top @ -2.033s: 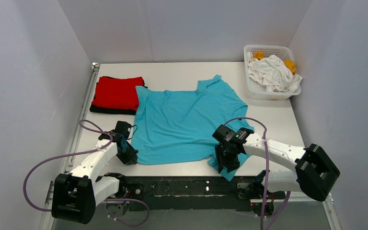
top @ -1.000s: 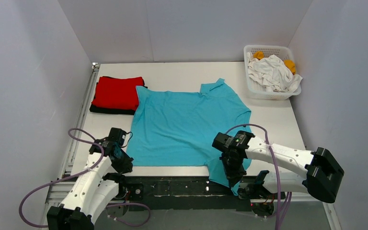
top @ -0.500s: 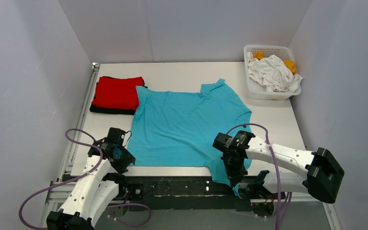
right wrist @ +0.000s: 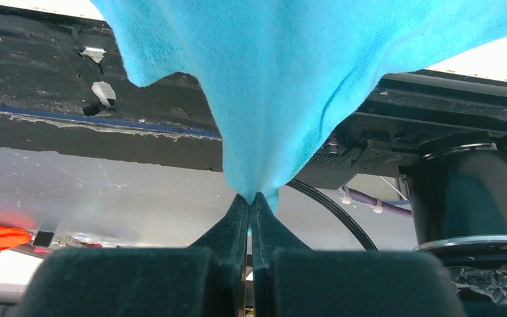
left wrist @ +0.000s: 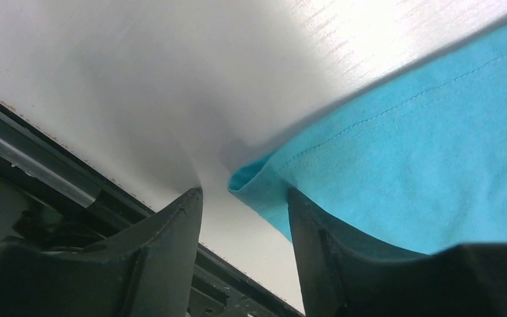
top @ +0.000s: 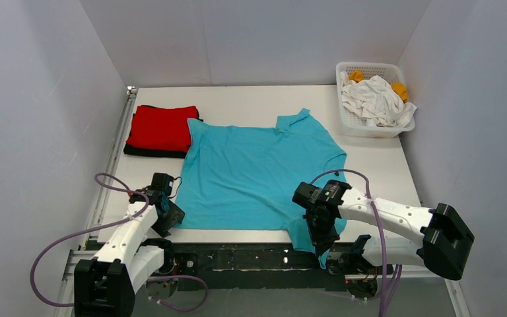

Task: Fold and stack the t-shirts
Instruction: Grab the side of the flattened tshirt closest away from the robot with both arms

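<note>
On the white table (top: 237, 99), a turquoise t-shirt (top: 257, 172) lies spread flat in the middle, collar toward the right and hem toward the left. Its near right corner hangs past the near table edge, over the dark frame (top: 251, 254) below.

At the shirt's near left corner sits the left gripper (top: 168, 218). The left wrist view shows its two dark fingers (left wrist: 165, 251) standing apart, and the left gripper (left wrist: 244, 198) has hold of nothing. The folded hem corner lies on the table just beyond the gap between the fingers, and the right-hand finger is partly against the cloth's edge.

At the near right corner, the right gripper (top: 321, 241) is low at the table edge. In the right wrist view the right gripper (right wrist: 251, 198) is pressed closed, pinching a point of the turquoise cloth that drapes down from the table above it.

Toward the far left of the table, a folded red t-shirt (top: 162, 127) lies on top of a folded black t-shirt (top: 152, 152), whose edge shows beneath it. The turquoise shirt's far hem corner touches this stack.

At the far right corner stands a white lattice basket (top: 370, 69) holding crumpled white t-shirts (top: 373, 99) and orange cloth (top: 399, 89).
</note>
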You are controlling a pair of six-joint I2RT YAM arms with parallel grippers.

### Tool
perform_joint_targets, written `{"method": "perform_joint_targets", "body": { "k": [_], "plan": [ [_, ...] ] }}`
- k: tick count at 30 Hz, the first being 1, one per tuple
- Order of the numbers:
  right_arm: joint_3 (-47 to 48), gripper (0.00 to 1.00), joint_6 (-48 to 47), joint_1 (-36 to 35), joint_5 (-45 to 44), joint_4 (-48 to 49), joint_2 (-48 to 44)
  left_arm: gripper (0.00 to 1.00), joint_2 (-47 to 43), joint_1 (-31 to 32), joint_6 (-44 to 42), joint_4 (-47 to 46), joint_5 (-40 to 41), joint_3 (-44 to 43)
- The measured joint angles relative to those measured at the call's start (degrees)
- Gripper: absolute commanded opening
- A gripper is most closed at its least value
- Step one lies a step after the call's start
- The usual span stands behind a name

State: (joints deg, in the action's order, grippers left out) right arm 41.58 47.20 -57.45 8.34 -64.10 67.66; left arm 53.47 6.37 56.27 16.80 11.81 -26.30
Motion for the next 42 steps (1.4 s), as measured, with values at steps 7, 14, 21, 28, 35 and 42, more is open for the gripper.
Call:
{"method": "perform_joint_targets", "body": {
  "k": [7,14,21,28,35,42],
  "plan": [
    [0.1,0.01,0.0,0.0,0.0,0.0,1.0,0.3,2.3,-0.3,-1.7,-2.0,-0.3,-0.7],
    [0.5,0.01,0.0,0.0,-0.3,0.1,1.5,0.0,3.8,-0.3,-2.9,-4.4,-1.2,-1.2],
    [1.3,0.01,0.0,0.0,-0.7,-0.1,1.5,0.0,2.8,-0.3,-3.3,-4.2,-1.3,-1.2],
    [5.6,0.01,-0.8,1.8,-2.7,-1.6,1.4,0.0,-4.0,-0.3,-2.0,-2.0,-1.5,-1.5],
    [14.4,0.01,-5.1,12.0,-3.7,-2.6,0.9,0.0,1.0,-0.3,-0.5,-2.8,-2.6,-7.0],
    [24.7,0.01,-10.8,21.9,-4.5,-1.3,4.6,0.0,9.9,-0.3,0.8,-5.0,-2.2,-14.6]
  ]
}}
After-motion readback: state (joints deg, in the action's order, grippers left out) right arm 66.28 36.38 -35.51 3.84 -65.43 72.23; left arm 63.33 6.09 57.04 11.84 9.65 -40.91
